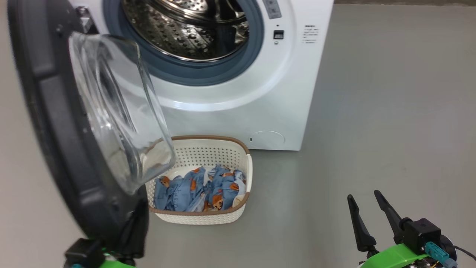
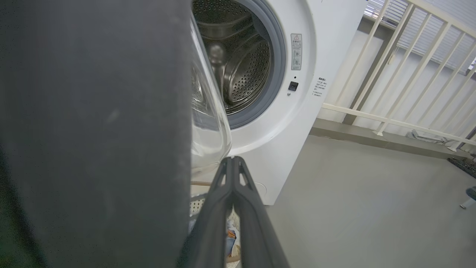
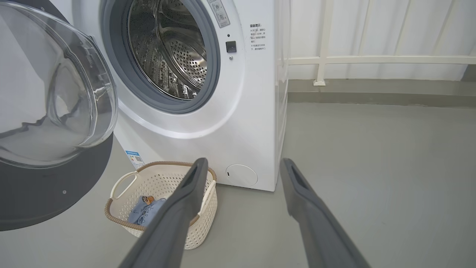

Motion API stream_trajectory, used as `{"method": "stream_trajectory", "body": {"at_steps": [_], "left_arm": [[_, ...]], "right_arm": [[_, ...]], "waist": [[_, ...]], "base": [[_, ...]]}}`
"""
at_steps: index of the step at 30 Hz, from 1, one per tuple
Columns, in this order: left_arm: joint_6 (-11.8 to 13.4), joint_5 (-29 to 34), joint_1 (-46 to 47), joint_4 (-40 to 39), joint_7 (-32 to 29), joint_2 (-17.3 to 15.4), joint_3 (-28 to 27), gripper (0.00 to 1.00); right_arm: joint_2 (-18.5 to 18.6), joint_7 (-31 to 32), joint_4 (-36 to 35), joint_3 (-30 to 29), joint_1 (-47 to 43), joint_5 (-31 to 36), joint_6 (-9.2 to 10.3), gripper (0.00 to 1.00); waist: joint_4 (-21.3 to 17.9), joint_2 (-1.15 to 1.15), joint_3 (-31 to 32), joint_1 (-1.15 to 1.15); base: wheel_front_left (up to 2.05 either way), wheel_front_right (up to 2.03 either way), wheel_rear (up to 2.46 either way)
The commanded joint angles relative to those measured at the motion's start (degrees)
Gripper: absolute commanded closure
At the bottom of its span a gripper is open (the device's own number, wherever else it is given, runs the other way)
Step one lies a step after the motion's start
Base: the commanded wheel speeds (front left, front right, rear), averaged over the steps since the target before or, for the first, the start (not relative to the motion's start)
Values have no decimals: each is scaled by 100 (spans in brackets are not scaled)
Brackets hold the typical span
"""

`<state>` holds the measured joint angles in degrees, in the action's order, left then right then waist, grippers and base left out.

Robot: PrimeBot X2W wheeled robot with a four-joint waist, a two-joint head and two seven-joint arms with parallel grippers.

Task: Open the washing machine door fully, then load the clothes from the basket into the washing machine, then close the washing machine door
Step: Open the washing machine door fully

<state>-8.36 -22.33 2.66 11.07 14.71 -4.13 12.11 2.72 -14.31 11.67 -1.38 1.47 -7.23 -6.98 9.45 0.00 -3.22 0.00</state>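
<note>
Head view: washing machine door open, clothes in basket.

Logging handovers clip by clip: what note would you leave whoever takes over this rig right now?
Left gripper: shut, empty, tips beside the door's black rim; contact unclear.
Right gripper: open, empty, over the floor.
Door swung out from the machine, glass bowl overhanging the basket.
Clothes in the basket, which sits before the machine; drum looks empty.
Done: door opened, perhaps not fully.
Left: load clothes, close door.
</note>
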Motion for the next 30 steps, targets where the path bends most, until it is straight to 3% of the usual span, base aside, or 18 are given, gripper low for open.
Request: {"method": "stream_trajectory", "body": {"at_steps": [1,12,30], "left_arm": [[87,59,141,-47,29,-190,-499,100],[87,183,37,157,29,-109,-1493,100],[87,-5,933,995,29,-409,-3318,100]], "right_arm": [[16,-69,-113,134,194,-41,-51,0],[16,-69,-70,203,228,-91,-51,0],[16,-69,-110,203,439,143,-51,0]], "waist": [[193,0,22,0],[590,0,30,0],[492,0,-527,0]], "base": [[0,0,0],[0,0,0],[0,0,0]]}}
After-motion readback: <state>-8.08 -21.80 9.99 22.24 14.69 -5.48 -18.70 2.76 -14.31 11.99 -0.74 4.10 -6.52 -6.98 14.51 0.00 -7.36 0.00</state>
